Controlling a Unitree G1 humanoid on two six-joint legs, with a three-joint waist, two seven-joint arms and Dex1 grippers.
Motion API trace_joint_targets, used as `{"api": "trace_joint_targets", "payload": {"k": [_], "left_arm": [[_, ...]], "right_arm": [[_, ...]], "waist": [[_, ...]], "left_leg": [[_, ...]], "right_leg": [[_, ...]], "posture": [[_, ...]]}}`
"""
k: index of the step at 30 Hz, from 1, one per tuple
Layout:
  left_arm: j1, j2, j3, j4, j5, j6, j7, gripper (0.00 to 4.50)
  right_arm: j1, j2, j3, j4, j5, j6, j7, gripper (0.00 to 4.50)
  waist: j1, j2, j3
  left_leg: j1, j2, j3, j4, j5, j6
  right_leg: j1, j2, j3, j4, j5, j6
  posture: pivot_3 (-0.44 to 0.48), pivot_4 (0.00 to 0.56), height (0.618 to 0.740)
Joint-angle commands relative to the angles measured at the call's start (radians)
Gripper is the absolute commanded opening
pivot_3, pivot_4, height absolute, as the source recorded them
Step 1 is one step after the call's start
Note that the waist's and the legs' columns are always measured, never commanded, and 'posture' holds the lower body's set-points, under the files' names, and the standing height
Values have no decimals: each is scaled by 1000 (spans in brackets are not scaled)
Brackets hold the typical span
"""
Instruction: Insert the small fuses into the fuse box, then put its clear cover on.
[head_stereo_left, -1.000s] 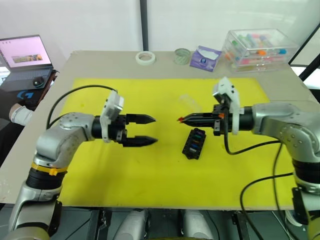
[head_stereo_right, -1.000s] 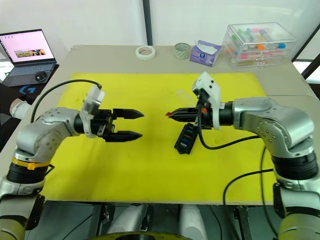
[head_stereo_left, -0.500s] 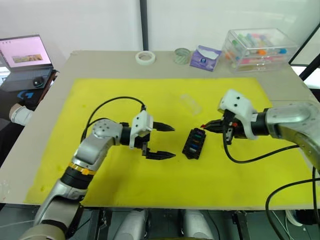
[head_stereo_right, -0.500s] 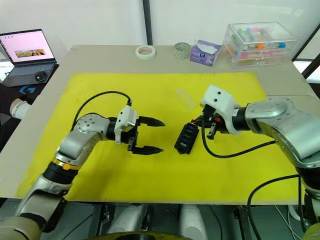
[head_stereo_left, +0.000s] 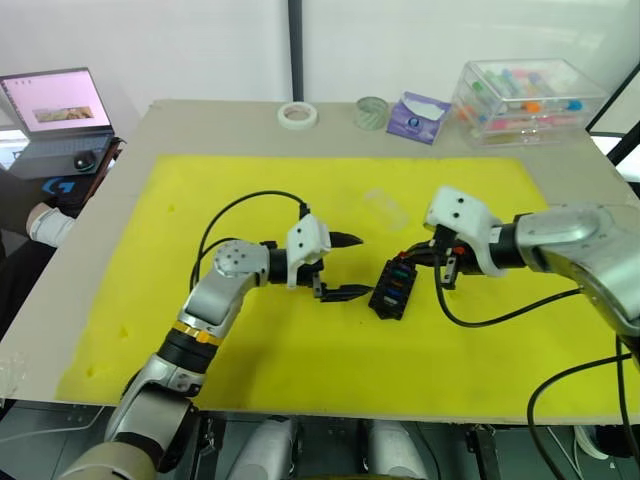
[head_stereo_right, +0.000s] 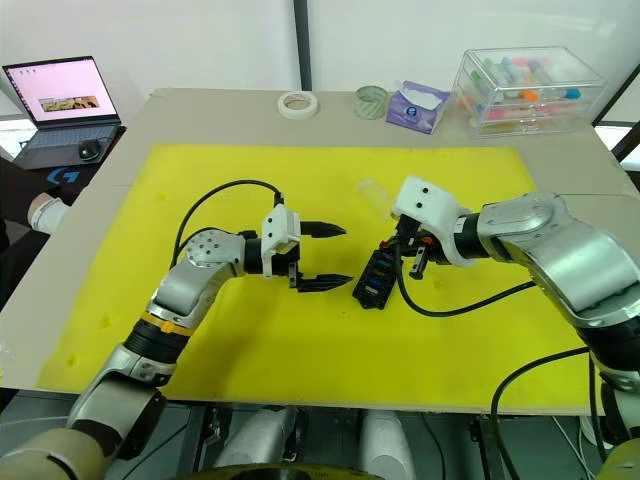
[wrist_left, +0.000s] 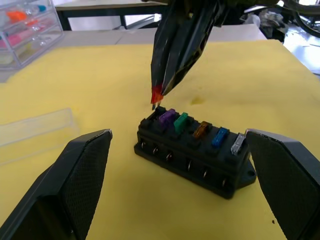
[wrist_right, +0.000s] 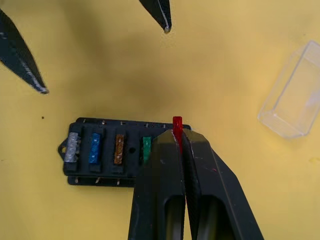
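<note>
The black fuse box (head_stereo_left: 392, 287) lies on the yellow mat (head_stereo_left: 250, 330) with several small fuses seated in a row: purple (wrist_left: 167, 117), green (wrist_left: 180, 121), brown (wrist_left: 201, 129), blue (wrist_left: 220, 135) and grey (wrist_left: 238, 143). My right gripper (wrist_right: 178, 135) is shut on a red fuse (wrist_left: 156, 94), held tip-down just above the box's empty end slot beside the purple one. Just left of the box, my left gripper (head_stereo_left: 362, 265) is open with nothing between its fingers. The clear cover (head_stereo_left: 385, 208) lies on the mat behind the box.
Along the table's back edge stand a large clear storage case (head_stereo_left: 525, 90), a purple tissue pack (head_stereo_left: 417, 117), a round jar (head_stereo_left: 371, 112) and a tape roll (head_stereo_left: 297, 115). A laptop (head_stereo_left: 60, 105) sits at the far left.
My left gripper has moved right, close to the fuse box, still open. My right gripper has come down and to the right, bringing the red fuse over the box's end slot.
</note>
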Motion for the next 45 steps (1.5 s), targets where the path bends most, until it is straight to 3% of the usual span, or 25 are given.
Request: {"api": "trace_joint_targets", "payload": {"k": [1, 20, 45], "left_arm": [[-17, -22, 3, -13, -1, -11, 17, 4490], [-37, -81, -8, 32, 12, -10, 32, 4490], [-38, -75, -13, 46, 38, -27, 27, 4490]], "right_arm": [[-30, 6, -9, 10, -35, -33, 26, 0], [-17, 16, -5, 54, -125, -62, 113, 0], [-16, 54, 17, 103, -173, -68, 129, 0]], "waist": [[0, 0, 0], [0, 0, 0], [0, 0, 0]], "left_leg": [[0, 0, 0, 0, 0, 0], [0, 0, 0, 0, 0, 0], [0, 0, 0, 1, 0, 0]], "right_leg": [[0, 0, 0, 0, 0, 0], [0, 0, -1, 0, 0, 0], [0, 0, -1, 1, 0, 0]], "posture": [[0, 150, 740], [0, 150, 740], [0, 150, 740]]}}
